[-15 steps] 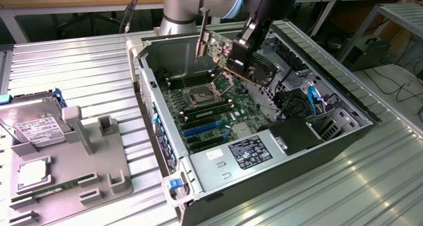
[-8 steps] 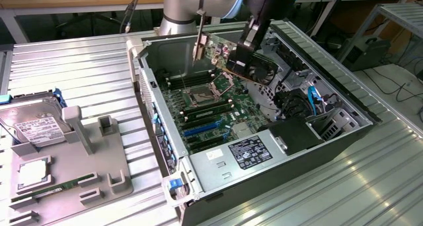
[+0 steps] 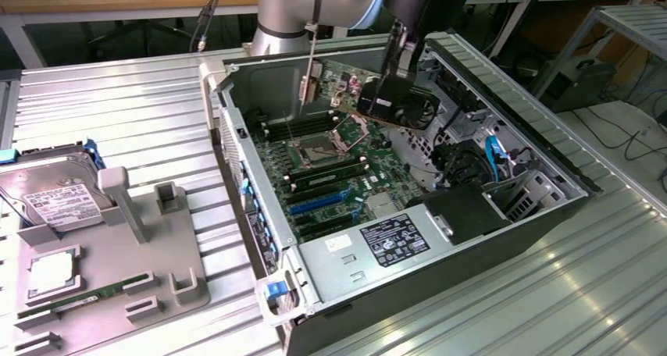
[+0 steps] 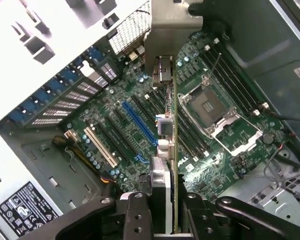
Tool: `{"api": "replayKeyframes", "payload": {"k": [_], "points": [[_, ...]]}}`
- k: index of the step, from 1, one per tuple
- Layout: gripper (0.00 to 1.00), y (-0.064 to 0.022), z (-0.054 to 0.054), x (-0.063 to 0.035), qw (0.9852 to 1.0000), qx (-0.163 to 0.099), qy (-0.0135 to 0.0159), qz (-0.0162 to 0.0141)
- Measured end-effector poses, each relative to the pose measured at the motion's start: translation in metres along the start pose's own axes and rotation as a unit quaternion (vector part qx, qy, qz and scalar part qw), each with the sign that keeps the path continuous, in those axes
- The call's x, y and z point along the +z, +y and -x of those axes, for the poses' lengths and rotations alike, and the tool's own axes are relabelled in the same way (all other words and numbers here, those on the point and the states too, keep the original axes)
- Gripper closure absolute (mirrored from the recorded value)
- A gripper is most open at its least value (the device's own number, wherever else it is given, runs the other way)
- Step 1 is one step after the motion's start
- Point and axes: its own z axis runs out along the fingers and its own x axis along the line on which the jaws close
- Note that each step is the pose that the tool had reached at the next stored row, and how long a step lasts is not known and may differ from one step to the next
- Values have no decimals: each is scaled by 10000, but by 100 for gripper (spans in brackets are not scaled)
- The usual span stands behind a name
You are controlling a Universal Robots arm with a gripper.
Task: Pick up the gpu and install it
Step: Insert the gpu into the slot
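Note:
My gripper (image 3: 402, 73) is shut on the gpu (image 3: 401, 105), a card with a black fan shroud that hangs tilted above the far part of the open computer case (image 3: 245, 208). It is over the motherboard (image 3: 339, 172) and clear of it. In the wrist view the gpu (image 4: 173, 135) appears edge-on as a thin green board, with its silver bracket (image 4: 172, 27) at the far end. My gripper (image 4: 162, 217) clamps it between two black fingers (image 4: 135, 215). The long blue slot (image 4: 140, 127) lies just beside the card's edge, and the CPU socket (image 4: 210, 107) is on its other side.
A grey parts fixture (image 3: 156, 247) on the exterior view's left holds a silver hard drive (image 3: 52, 196) and a thin RAM stick (image 3: 78, 300). The power supply (image 3: 391, 243) fills the case's near end. Drive cage and cables (image 3: 469, 165) line the case's right wall.

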Motion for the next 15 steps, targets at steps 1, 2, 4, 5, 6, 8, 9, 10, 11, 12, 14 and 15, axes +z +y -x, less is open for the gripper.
{"api": "replayKeyframes", "payload": {"k": [1, 2, 4, 5, 6, 8, 9, 10, 11, 12, 14, 15], "points": [[71, 0, 0, 0, 10000, -92, 5, -1], [71, 0, 0, 0, 9998, -198, 10, -2], [71, 0, 0, 1, 9992, -394, 20, -3], [71, 0, 0, 1, 9988, -495, 26, -4], [71, 0, 0, 1, 9981, -615, 32, -5], [71, 0, 0, 2, 9967, -815, 42, -6], [71, 0, 0, 2, 9956, -940, 49, -6], [71, 0, 0, 2, 9948, -1021, 53, -7], [71, 0, 0, 3, 9931, -1170, 60, -8], [71, -1, 0, 3, 9914, -1307, 68, -9], [71, -1, 0, 4, 9877, -1564, 81, -11], [71, -1, 0, 4, 9862, -1653, 86, -12]]}}
